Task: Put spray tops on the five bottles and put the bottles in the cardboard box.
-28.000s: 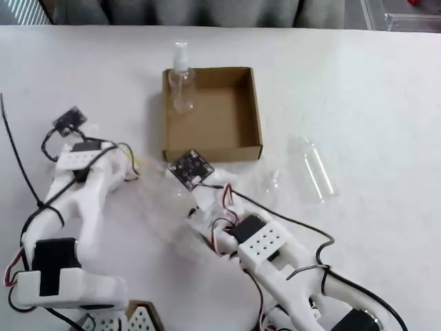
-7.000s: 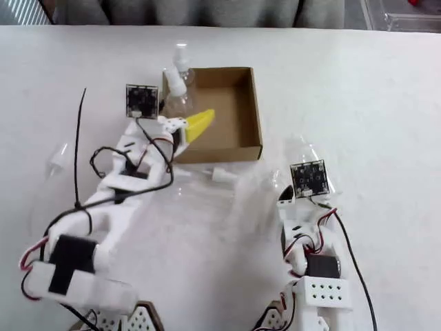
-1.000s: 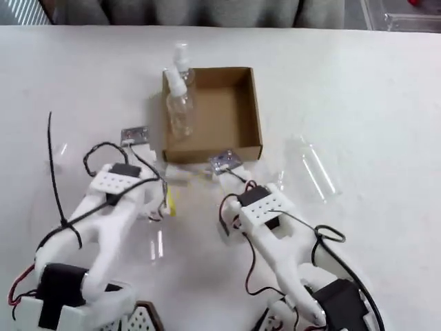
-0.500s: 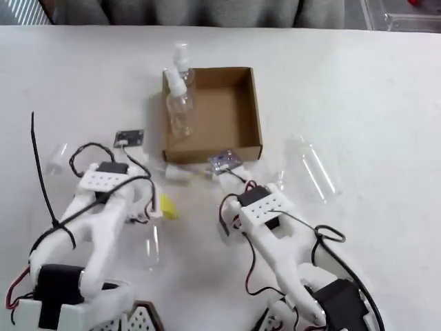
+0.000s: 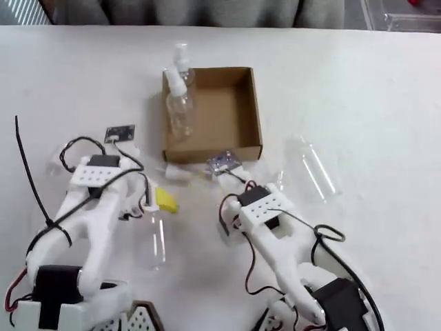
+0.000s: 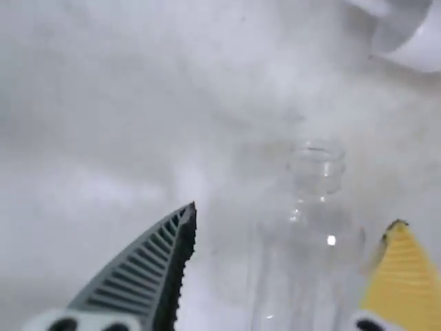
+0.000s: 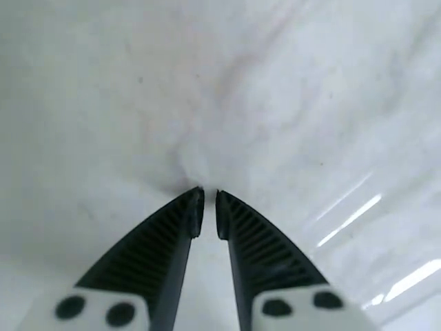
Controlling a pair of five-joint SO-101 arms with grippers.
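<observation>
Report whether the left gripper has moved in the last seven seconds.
Yes. The left gripper has drawn back from the cardboard box's left wall to the table in front of it, open around a capless bottle.

Robotics lab: white table (image 5: 358,83), bare-wired printed arms (image 5: 275,234), grey curtain (image 5: 207,12).
</observation>
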